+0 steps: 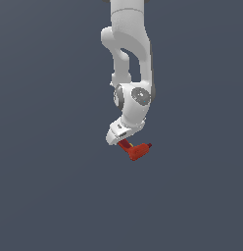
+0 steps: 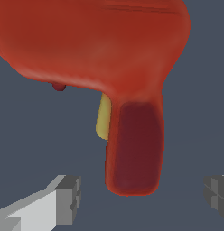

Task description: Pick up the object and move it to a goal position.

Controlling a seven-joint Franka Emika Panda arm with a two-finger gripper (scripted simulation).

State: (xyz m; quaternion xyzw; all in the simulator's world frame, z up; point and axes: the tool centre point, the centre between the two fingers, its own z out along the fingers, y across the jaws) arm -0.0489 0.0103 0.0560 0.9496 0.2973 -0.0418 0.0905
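The object is a red L-shaped drill (image 1: 138,151) with a dark nose tip and a darker red handle. It lies just below the white gripper (image 1: 124,143) in the exterior view. In the wrist view the drill (image 2: 109,49) fills most of the picture, with a yellow trigger (image 2: 104,118) and its handle (image 2: 135,144) reaching down between the two grey fingertips (image 2: 68,198). The gripper (image 2: 142,198) is open. Its fingers stand on either side of the handle's end with a gap on each side and do not touch it.
The white arm (image 1: 131,59) hangs down from the top of the exterior view. A plain grey-blue surface (image 1: 45,196) lies all around. No goal marker shows.
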